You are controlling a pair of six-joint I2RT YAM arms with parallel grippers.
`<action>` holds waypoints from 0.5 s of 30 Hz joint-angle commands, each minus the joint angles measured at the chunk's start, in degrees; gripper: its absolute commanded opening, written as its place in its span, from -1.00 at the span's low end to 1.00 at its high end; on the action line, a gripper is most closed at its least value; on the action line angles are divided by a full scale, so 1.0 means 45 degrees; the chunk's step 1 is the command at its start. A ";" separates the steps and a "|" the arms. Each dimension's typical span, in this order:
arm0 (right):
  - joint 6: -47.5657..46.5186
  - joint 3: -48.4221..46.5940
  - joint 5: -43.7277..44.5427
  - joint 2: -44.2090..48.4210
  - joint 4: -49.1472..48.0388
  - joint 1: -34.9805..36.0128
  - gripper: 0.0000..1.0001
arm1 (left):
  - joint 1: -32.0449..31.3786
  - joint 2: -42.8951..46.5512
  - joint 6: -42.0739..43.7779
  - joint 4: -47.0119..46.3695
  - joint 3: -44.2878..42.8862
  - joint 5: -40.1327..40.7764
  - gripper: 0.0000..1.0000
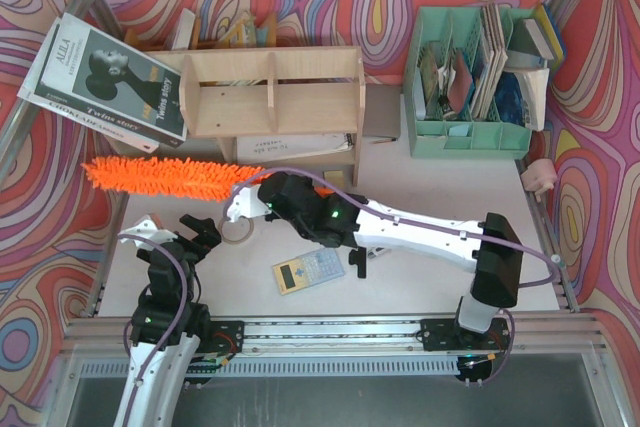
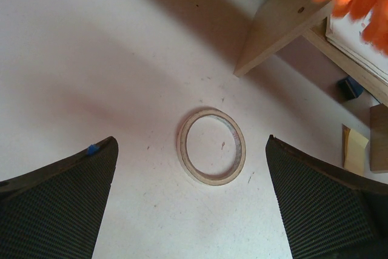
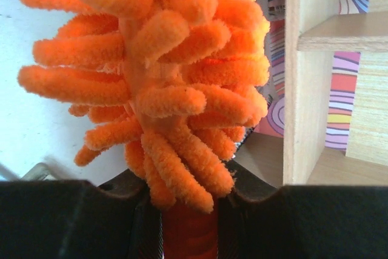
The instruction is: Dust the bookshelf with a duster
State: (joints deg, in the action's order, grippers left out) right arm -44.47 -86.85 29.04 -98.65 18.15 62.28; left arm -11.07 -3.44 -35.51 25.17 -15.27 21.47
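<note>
- Right end effector [image 3: 188, 213]: pinched on the orange handle of the duster [image 1: 165, 175], right where the fluffy head begins. The grip sits close to the fibres, so expect little leverage at the far tip.
- Left end effector [image 1: 203, 230]: spread wide and holding nothing. It hovers above a tape ring [image 2: 212, 179] on the counter [image 1: 420, 177].
- Duster position: the head lies roughly level, in front of the lower left corner of the bookshelf [image 1: 270, 97]. Most of its length runs out past the left side panel.
- Judged step: bring the head onto the shelf surfaces and sweep.
- Move the head to the right before sweeping, so that the fibres cover the boards and not open air beside the unit.
- Hold the head parallel to the tier being wiped. Use light pressure; the fibres should bend, not flatten.
- Sweep along each board in one direction, top tier first, as dust falls downward.
- Watch the loose papers [image 1: 290, 145] on the lower tier; a hard stroke could drag them out.
- Watch the book [image 1: 105, 82] leaning just beside the left panel; the far tip could knock it.
- Leave the left arm low and out of the sweep path.
</note>
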 commanded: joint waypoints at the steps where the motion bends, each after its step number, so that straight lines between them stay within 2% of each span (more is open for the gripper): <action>1: 0.0931 0.0117 0.0342 0.0527 -0.0071 0.0493 -1.00 | 0.0058 0.0098 0.0200 -0.0149 0.0229 0.0128 0.97; 8: 0.2184 0.0151 0.0137 0.1323 -0.0563 0.1464 -1.00 | 0.0058 0.0125 0.0179 -0.0094 0.0215 0.0164 0.97; 15: 0.4494 -0.0386 0.0090 0.1515 -0.1060 0.2533 -1.00 | 0.0058 0.0611 0.0139 0.0262 0.0169 0.0307 0.97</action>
State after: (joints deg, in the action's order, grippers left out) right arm -33.47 -85.56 29.08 -94.41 18.59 71.68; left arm -11.07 -1.91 -35.51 25.69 -15.27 21.71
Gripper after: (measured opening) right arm 0.340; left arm 0.985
